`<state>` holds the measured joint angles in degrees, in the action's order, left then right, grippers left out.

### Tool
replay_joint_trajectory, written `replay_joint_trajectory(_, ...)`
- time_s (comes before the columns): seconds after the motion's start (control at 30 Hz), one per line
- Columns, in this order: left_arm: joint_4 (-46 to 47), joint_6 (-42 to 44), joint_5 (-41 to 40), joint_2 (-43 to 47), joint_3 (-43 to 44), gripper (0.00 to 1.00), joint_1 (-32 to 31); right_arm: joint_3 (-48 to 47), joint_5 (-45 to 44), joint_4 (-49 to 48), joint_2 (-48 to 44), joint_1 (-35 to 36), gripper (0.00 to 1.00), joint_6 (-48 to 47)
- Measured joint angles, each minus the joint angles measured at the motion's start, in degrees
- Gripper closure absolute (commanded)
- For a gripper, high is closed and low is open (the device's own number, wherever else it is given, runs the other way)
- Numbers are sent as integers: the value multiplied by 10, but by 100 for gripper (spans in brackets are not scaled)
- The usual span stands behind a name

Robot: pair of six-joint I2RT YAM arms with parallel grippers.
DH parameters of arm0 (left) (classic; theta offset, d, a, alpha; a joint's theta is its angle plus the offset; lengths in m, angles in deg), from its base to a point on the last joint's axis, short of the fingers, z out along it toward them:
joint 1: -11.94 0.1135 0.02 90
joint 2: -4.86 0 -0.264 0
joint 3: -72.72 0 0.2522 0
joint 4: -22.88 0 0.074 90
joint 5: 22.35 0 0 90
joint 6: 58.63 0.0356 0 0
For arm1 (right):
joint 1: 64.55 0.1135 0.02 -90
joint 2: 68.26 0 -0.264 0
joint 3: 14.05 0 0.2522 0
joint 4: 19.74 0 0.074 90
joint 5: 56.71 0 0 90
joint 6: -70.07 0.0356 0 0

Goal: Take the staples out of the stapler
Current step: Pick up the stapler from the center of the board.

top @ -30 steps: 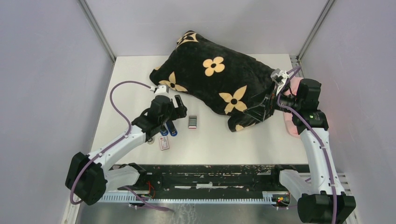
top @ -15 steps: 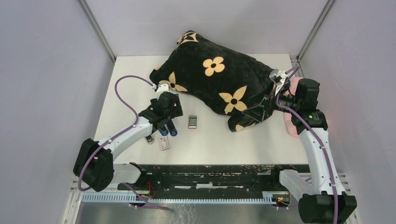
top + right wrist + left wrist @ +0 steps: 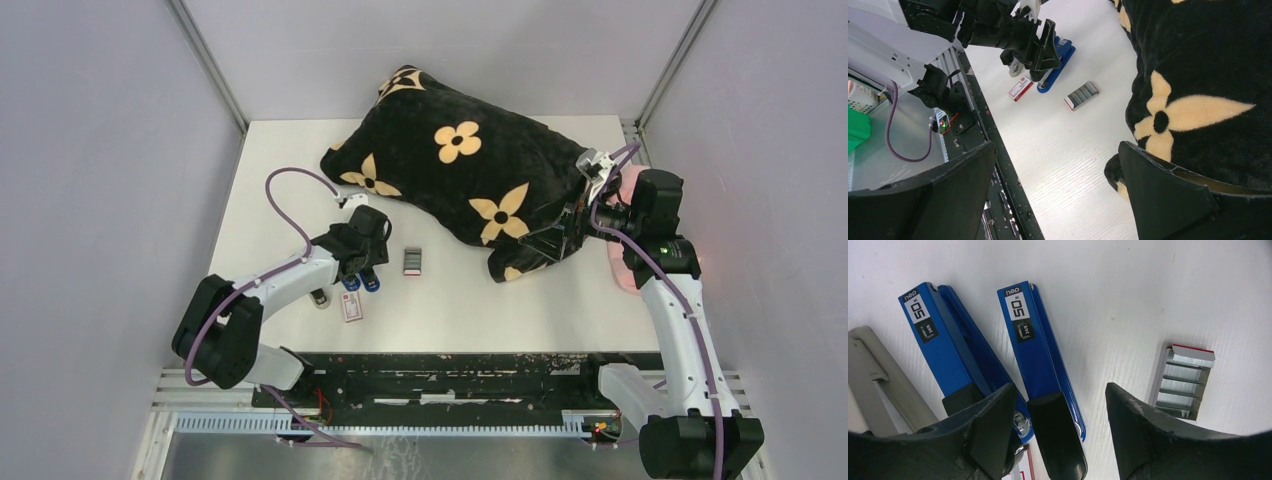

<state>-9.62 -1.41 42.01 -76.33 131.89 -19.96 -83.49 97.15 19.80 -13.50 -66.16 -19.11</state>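
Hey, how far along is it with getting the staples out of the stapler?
Done: nothing obvious; the right blue stapler looks closed. In hand: the left pincer straddles it, jaws apart, not gripping yet. The right pincer hangs open by the blanket. Left: opening and emptying it. Staple strips lie in a tray beside it; source unclear.
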Motion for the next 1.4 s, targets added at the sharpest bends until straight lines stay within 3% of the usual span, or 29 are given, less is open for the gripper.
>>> replay_joint_trajectory(0.67,13,1,54,-17,-9,76,0,0,-1,0,0,0,1,0)
replay_joint_trajectory(1.0,39,14,87,-6,-26,75,-1,0,-2,0,0,0,1,0)
replay_joint_trajectory(1.4,43,28,107,-6,-26,61,-1,0,-5,0,1,0,1,-1)
